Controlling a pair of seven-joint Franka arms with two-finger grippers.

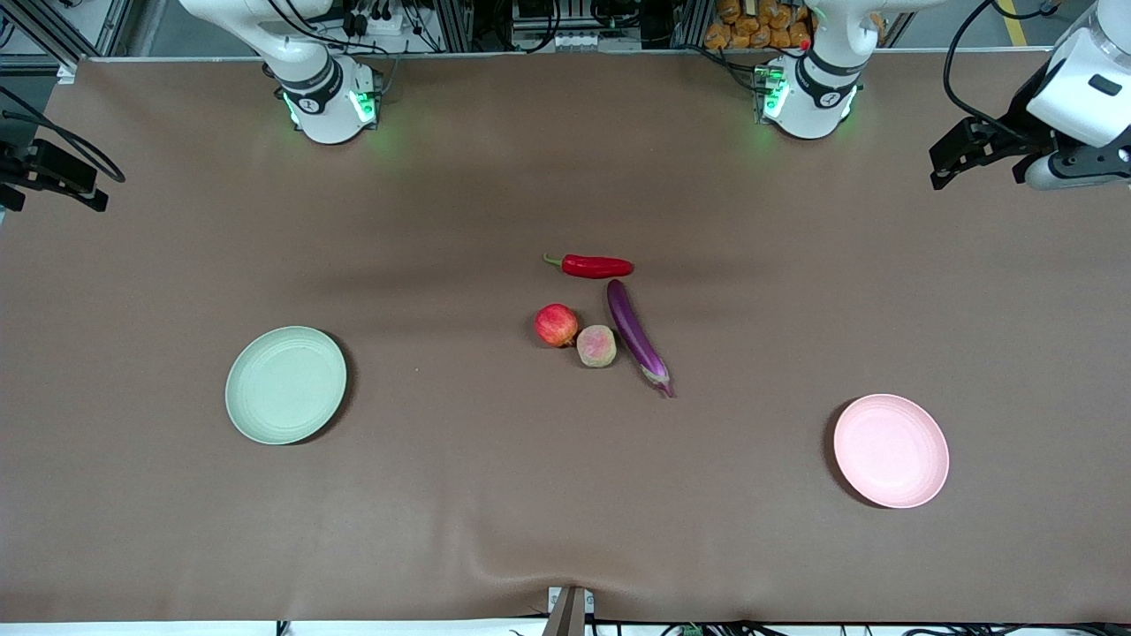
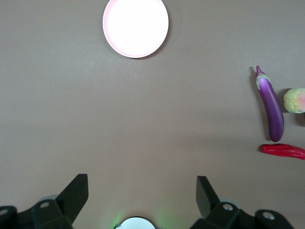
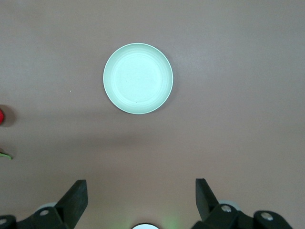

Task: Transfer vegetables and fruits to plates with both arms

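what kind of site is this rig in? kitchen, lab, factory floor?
Most likely a robotics lab or test cell, not a kitchen. The brown cloth-covered table has the two white arms bolted to it, aluminium framing and loose cables run along its edge by the bases, and the long purple eggplant lies staged between two plates.

high front view, 2 downward wrist views

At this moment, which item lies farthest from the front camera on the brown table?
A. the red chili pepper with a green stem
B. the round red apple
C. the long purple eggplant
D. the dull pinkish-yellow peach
A: the shiny red chili pepper with a green stem sits highest in the front view, above the round red apple, the long glossy purple eggplant and the dull pinkish-yellow peach.
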